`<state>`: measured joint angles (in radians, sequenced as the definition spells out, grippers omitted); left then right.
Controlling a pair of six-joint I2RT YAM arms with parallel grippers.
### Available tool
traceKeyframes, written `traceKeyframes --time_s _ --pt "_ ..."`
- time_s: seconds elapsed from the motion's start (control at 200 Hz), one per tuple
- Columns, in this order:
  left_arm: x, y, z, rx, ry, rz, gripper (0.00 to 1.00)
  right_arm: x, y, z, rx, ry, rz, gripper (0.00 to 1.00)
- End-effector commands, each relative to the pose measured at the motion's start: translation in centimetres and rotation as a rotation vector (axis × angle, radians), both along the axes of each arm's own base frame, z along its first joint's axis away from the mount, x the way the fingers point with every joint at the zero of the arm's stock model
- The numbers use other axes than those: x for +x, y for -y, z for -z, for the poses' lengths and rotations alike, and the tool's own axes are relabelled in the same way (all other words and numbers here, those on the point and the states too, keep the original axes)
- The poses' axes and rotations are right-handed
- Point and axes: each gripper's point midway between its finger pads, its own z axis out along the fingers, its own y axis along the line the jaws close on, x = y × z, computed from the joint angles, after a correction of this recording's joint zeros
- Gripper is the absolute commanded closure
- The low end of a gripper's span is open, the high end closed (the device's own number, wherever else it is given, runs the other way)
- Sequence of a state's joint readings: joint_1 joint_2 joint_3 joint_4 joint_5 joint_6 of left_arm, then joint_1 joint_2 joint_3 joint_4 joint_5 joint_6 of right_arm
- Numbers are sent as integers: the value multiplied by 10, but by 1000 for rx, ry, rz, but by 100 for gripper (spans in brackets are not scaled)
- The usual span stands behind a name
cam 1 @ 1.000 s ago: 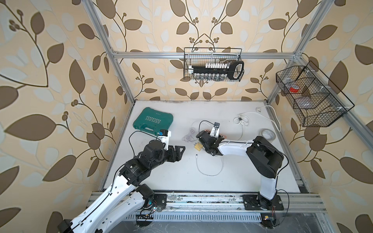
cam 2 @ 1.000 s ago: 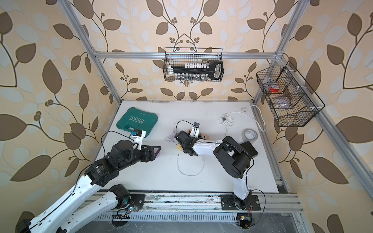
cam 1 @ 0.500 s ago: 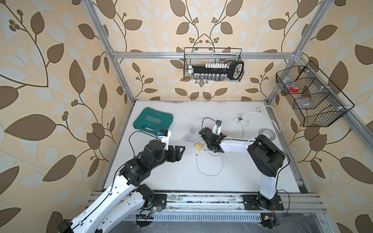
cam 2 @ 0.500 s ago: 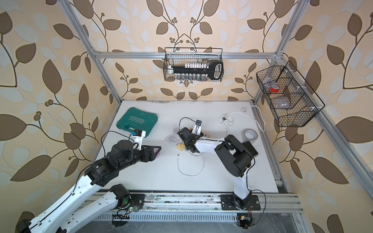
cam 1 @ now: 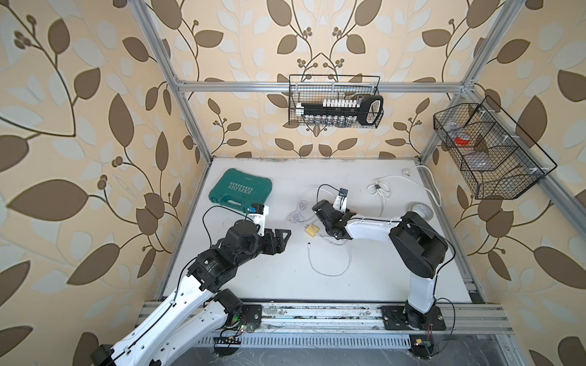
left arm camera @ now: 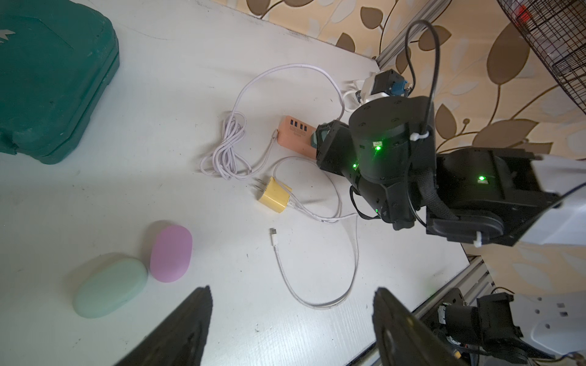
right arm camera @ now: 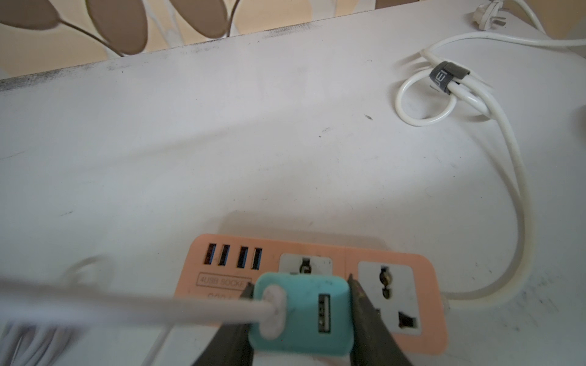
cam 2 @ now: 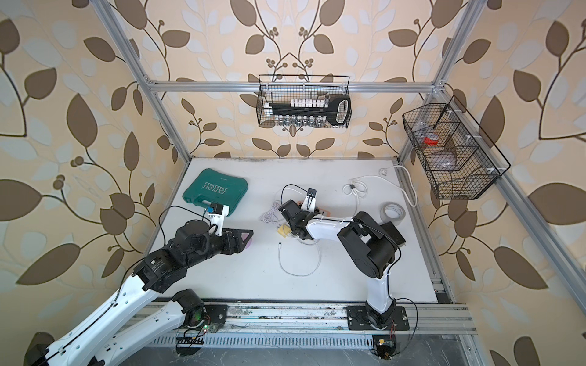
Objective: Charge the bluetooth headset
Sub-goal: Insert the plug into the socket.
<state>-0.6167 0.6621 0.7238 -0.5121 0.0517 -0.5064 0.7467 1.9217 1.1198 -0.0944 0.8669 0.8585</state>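
Between the right fingers (right arm camera: pixel 367 320), pinched at its sides, a teal charger (right arm camera: pixel 304 313) meets a socket of the orange power strip (right arm camera: pixel 428 285). If half-seated, its cable (right arm camera: pixel 126 312) could tug it loose. Meanwhile the left fingers (left arm camera: pixel 184 329) gape empty above the desk (left arm camera: pixel 158 95), near the pink headset case (left arm camera: pixel 171 253).

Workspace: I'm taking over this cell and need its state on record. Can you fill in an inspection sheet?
Surface: white table, scuffed.
Job's things: teal USB charger at the orange power strip, seating unclear; pink earbud case and mint earbud case side by side, no cable attached.
Clutter: green tool case, tape roll.
Grippers: right gripper shut on the teal USB charger; left gripper open, empty.
Cables: pale cable in the teal charger; yellow charger with its cable plug lying free; coiled lilac cable; strip's white cord, bundled.
Surroundings: back wire basket, side wire basket, leaf wallpaper.
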Motion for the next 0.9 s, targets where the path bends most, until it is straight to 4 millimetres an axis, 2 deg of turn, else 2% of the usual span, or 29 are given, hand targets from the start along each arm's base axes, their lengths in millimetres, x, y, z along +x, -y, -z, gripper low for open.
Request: traceKeyframes --time_s 0.0,0.185,0.355,0.585,0.76,0.895 --pt "0 4 -6 -28 20 7 18 -24 8 30 -94 -174 -53 53" --pt "0 4 -6 -32 20 8 18 -22 5 23 -97 -158 -51 43" --pt "0 4 -6 -31 20 8 18 -22 3 9 -89 -135 -59 38" --pt "0 3 -7 -29 23 5 18 -29 7 -27 -68 -101 -79 31" --pt "2 3 -3 -19 10 -4 18 -40 12 -51 -68 -111 -131 31" --pt "6 0 7 14 -35 -34 23 -51 9 -75 -42 -95 -223 33"
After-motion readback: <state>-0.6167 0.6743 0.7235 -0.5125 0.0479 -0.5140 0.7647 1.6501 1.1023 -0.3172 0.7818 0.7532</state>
